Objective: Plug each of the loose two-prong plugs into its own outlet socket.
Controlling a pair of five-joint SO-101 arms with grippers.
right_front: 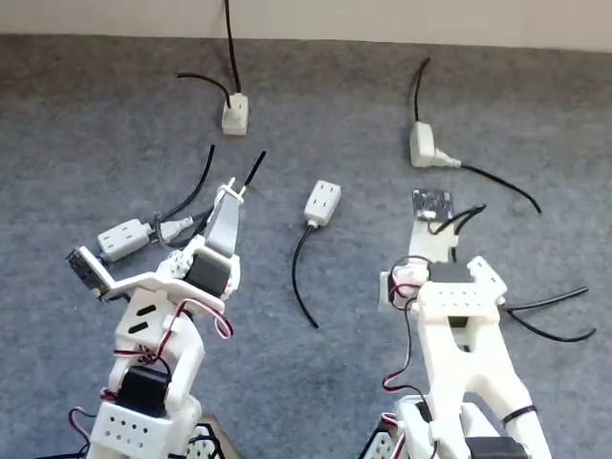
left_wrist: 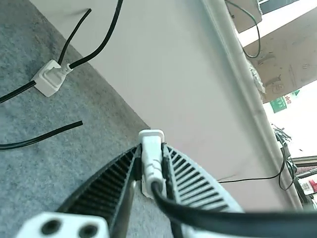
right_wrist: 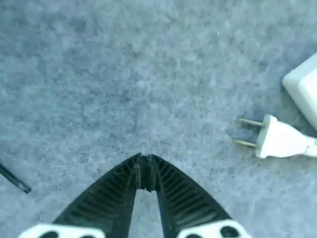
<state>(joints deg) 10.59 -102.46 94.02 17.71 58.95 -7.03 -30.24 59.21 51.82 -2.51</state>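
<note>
While the left claw [left_wrist: 152,148] clamps a white plug [left_wrist: 151,166] lifted off the grey bench [right_front: 325,392], the right claw [right_wrist: 147,163] hangs pinched shut and empty near a loose plug [right_wrist: 277,140] lying beside an outlet [right_wrist: 303,87]. One far outlet [right_front: 234,115] looks filled, and the other plugs are not yet seated.

Rough grey carpeted desk [right_wrist: 99,59]; smooth white plastic two-prong plug [right_wrist: 280,140], metal prongs; my jaws ribbed matt black plastic.
</note>
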